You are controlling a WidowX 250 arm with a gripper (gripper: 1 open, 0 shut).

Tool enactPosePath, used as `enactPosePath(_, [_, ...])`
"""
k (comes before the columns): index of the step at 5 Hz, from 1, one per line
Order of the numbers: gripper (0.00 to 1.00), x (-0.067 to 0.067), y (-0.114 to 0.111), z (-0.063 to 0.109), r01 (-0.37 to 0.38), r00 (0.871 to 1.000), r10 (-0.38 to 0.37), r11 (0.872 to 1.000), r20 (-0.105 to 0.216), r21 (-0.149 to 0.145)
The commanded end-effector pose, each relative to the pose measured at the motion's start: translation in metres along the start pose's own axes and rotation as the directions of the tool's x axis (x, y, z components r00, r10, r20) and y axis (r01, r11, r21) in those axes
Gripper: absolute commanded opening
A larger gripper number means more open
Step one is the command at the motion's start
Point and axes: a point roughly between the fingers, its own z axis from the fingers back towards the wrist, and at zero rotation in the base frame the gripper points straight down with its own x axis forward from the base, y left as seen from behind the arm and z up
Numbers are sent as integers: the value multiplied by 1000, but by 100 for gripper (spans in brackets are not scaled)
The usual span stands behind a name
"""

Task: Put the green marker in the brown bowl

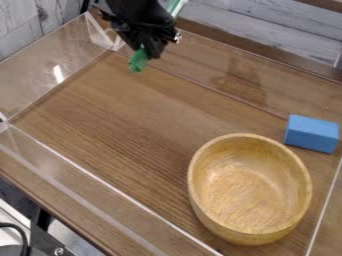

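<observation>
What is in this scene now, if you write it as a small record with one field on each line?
held object: green marker, hanging below the fingers
fingers: closed on the marker, at the far side of the table
target: brown bowl, round, upright, near side of the table
bowl contents: none visible
other object: blue block, beyond the bowl and toward the picture's right edge
marker and bowl: well apart
task state: marker not yet in the bowl

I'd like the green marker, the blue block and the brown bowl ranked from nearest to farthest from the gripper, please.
1. Green marker: held in the gripper.
2. Blue block: right edge.
3. Brown bowl: lower right.
</observation>
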Motion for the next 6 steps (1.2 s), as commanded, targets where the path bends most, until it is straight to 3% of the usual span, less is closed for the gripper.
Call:
enactPosePath(1, [0, 3, -16, 14, 10, 999, -10, 1000, 52, 12])
enactPosePath(2, [0, -6, -40, 21, 36, 997, -36, 999, 61, -1])
enactPosePath(4, [0, -32, -105, 27, 119, 991, -115, 991, 64, -62])
enactPosePath(5, [0, -47, -133, 22, 149, 987, -143, 986, 69, -75])
enactPosePath(6, [0, -58, -145, 13, 168, 983, -162, 983, 84, -71])
